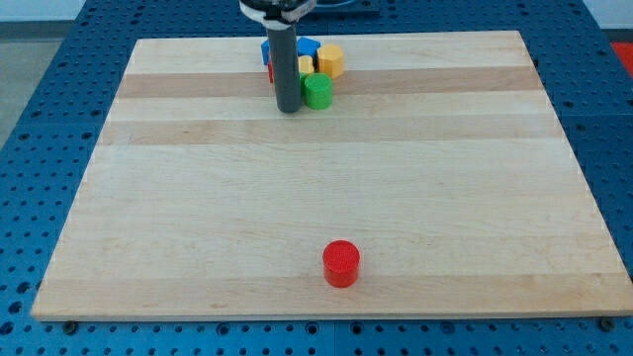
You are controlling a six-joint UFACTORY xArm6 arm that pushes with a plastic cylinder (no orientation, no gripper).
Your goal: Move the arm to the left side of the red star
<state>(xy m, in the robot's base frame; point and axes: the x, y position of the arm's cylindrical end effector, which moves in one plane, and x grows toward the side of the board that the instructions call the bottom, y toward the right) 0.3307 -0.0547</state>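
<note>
hiding most of red block, my tip sits just left of green cylinder; no hand.

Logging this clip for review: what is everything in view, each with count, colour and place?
Board: one, pale wood, filling most of the view.
Perforated surface: one, blue, under and around the board.
Red cylinder: one, red, alone near the view's bottom, about mid-width.
Green cylinder: one, green, in the cluster at the view's top, just right of the rod.
Yellow block: one, yellow, at the cluster's right end; exact shape unclear.
Blue blocks: blue, behind the rod; count and shape unclear.
Small pale yellow block: one, between the blue and the green.
Red block: a red sliver at the rod's left edge, mostly hidden; shape cannot be told.
My tip: one dark rod, its end directly left of the green cylinder.
</note>
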